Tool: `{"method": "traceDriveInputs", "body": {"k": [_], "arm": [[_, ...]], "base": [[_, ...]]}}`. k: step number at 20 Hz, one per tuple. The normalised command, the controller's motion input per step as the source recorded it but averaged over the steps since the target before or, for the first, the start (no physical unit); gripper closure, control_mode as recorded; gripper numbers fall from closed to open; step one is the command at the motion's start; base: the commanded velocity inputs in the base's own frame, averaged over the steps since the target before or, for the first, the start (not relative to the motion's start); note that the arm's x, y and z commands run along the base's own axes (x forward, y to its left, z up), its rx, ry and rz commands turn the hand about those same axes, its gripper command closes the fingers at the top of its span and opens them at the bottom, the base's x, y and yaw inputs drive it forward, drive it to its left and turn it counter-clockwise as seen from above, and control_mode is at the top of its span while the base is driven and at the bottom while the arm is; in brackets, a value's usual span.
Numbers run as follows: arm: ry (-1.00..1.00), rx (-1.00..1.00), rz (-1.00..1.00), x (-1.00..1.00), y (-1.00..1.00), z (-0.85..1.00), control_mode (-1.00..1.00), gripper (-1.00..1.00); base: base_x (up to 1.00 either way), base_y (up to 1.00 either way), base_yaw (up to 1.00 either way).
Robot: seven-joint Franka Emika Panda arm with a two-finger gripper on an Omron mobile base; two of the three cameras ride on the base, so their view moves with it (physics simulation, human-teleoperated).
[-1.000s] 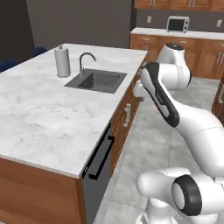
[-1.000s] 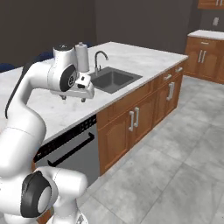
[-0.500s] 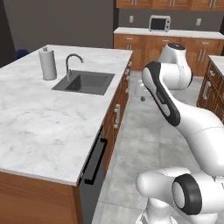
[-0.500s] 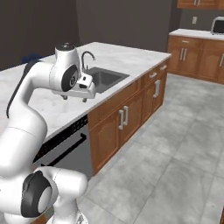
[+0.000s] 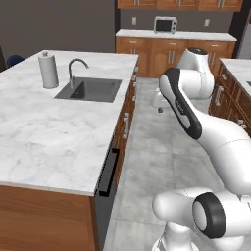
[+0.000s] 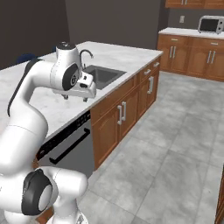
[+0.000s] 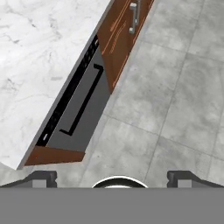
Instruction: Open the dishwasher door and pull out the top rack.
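Left base view: dishwasher door (image 5: 104, 182) shut, set in the counter (image 5: 49, 142) front at 7 o'clock, bar handle vertical in frame. Sink (image 5: 89, 90) and paper towel roll (image 5: 48, 70) at 10 o'clock, microwave (image 5: 165, 24) at 12. Arm rises at right.

Right base view: gripper (image 6: 89, 89) hangs above the counter edge near the sink, well apart from the dishwasher door (image 6: 70, 148) at 8 o'clock. Door closed flush, wooden cabinet doors (image 6: 117, 118) just beside it.

Hand view: jaws spread wide, nothing between the fingertips (image 7: 43, 177). Dishwasher door (image 7: 81, 113) at 10 o'clock, closed. Grey tiled floor (image 7: 175, 100) at 3 o'clock.
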Motion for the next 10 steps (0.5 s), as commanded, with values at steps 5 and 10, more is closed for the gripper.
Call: {"method": "traceDriveInputs", "body": {"k": [5, 10], "arm": [[0.0, 0.0, 0.0, 0.0, 0.0, 0.0, 1.0, -1.0], [0.03, 0.15, -0.04, -0.05, 0.02, -0.21, -1.0, -1.0]], "base": [[-0.46, 0.12, -0.11], [-0.11, 0.06, -0.02]]}}
